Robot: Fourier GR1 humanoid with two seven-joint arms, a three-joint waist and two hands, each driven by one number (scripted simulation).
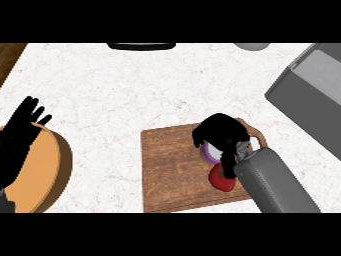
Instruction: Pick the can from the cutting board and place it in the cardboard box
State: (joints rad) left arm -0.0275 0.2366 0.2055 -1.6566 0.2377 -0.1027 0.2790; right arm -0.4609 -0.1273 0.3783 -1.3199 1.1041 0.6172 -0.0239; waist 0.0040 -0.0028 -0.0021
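Note:
A wooden cutting board [174, 170] lies on the counter, right of centre. Over its upper right part my right hand [221, 132] is curled round a can [209, 152], of which only a purple and white part shows under the fingers. Whether the can touches the board I cannot tell. A grey open box [306, 107] stands at the right edge, apart from the board. My left hand [18, 135] rests open at the far left, fingers up.
A red round fruit [220, 181] lies on the board just below the can, partly behind my right thumb. A round orange-brown plate [51, 170] sits under my left arm. A black object [142, 46] and a pale one [252, 46] show at the counter's far edge.

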